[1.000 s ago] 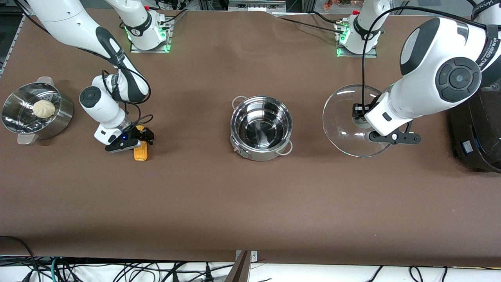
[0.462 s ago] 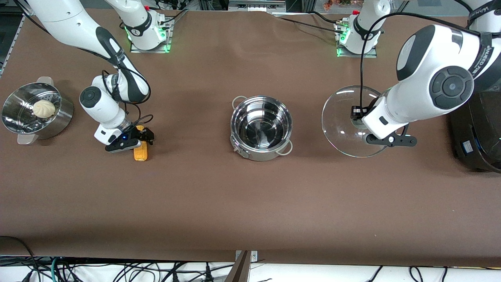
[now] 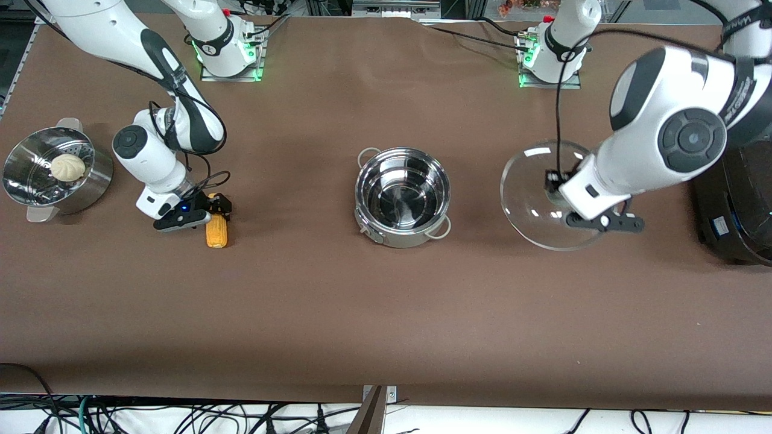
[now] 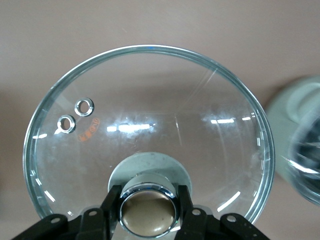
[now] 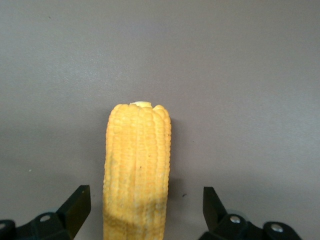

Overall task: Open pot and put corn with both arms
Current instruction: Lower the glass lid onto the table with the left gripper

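Note:
The steel pot stands open at the table's middle, and its edge shows in the left wrist view. My left gripper is shut on the tan knob of the glass lid. It holds the lid tilted over the table beside the pot, toward the left arm's end. The lid fills the left wrist view. The corn lies on the table toward the right arm's end. My right gripper is open and low over the corn, with one finger on each side and neither touching it.
A perforated steel steamer basket with a white bun stands at the right arm's end. A black appliance stands at the left arm's end, close to the left arm's elbow.
My left arm has shifted the lid slightly toward the front camera and tilted it more. My right wrist has shifted a little toward the right arm's end. The corn has not moved.

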Robot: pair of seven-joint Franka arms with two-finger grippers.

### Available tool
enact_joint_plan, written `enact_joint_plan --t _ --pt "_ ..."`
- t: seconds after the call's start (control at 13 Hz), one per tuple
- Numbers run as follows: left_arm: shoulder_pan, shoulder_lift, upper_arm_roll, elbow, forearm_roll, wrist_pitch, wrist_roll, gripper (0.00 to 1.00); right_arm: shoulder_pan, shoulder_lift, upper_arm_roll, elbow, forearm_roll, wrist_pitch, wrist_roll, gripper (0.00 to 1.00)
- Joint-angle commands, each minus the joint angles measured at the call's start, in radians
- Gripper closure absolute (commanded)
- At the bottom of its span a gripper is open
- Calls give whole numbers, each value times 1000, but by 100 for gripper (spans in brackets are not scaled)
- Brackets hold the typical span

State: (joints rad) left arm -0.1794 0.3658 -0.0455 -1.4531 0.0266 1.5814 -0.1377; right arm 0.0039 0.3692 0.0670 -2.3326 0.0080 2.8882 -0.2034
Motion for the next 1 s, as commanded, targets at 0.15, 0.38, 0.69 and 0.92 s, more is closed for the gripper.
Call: enact_joint_plan --t 0.15,0.38,0.69,0.92 --pt "67 61 -16 16 27 34 75 80 -7 -32 4 -37 15 -6 -22 1" --pt "86 65 -16 -28 26 90 75 80 -5 -16 4 -34 15 -1 -16 1" --pt "90 65 -16 -124 26 215 76 80 -5 -15 5 -34 15 0 -11 1" --pt "90 65 -16 -171 26 267 75 80 -5 -10 5 -33 15 2 -10 1"
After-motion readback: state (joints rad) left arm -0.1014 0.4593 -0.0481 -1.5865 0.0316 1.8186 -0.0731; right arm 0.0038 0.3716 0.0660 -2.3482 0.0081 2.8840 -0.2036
